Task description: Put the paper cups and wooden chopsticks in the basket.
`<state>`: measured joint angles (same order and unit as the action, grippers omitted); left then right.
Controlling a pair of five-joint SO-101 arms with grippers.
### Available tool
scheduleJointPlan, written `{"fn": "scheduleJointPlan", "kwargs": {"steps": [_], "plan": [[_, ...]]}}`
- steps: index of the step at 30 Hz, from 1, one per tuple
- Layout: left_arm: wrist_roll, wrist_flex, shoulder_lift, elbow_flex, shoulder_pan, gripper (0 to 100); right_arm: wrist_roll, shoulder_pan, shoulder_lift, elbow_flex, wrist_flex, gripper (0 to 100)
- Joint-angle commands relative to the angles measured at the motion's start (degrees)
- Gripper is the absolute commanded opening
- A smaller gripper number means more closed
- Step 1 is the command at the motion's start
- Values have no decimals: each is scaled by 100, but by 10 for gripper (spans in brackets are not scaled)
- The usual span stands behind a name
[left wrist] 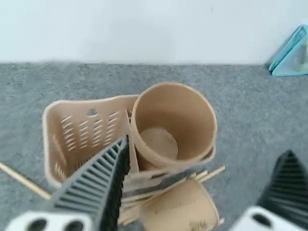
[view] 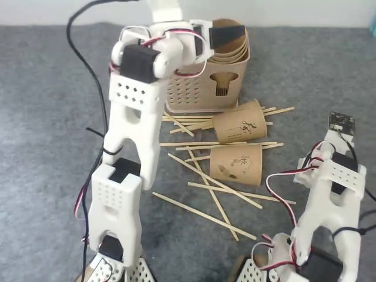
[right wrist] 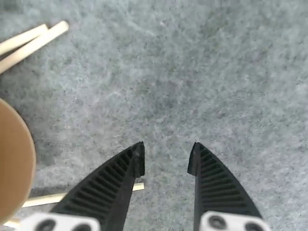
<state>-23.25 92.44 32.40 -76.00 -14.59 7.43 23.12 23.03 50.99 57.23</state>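
Left gripper (left wrist: 207,149): jaws spread wide, holding nothing, above the basket (view: 200,88). Directly beneath it, nested cups (left wrist: 168,130) stand in the basket.
Right gripper (right wrist: 167,150): jaws parted, empty, over grey carpet (right wrist: 216,72). Near it lie the near fallen cup (view: 236,164), the far fallen cup (view: 239,121) beyond, and scattered wooden chopsticks (view: 212,194).

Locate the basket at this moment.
In the high view the basket stands at the far side of the table, under the left gripper, with a paper cup lying just in front.
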Motion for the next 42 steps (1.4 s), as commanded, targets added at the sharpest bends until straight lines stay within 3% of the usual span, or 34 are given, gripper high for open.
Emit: {"fn": "scheduleJointPlan", "kwargs": {"steps": [1, 6, 13, 17, 24, 28, 42], "plan": [[527, 853, -756, -945, 44, 445, 193, -66, 251, -44, 4, 169], [747, 835, -1582, -40, 413, 445, 176, -286, 400, -431, 769, 169], [1055, 818, -3490, 3090, 457, 445, 167, -523, 1499, -905, 1622, 169], [1319, 800, -4615, 4629, 448, 445, -18, -1086, 2308, -905, 1974, 173], [1846, 800, -6171, 6378, 273, 445, -53, -2026, 2738, -905, 2026, 174], [2040, 774, -6708, 7345, 246, 445, -290, -2185, 2738, -905, 2018, 199], [2040, -1327, -6840, 10826, 756, 445, -290, -2255, 2193, -1864, 2589, 219]]}}
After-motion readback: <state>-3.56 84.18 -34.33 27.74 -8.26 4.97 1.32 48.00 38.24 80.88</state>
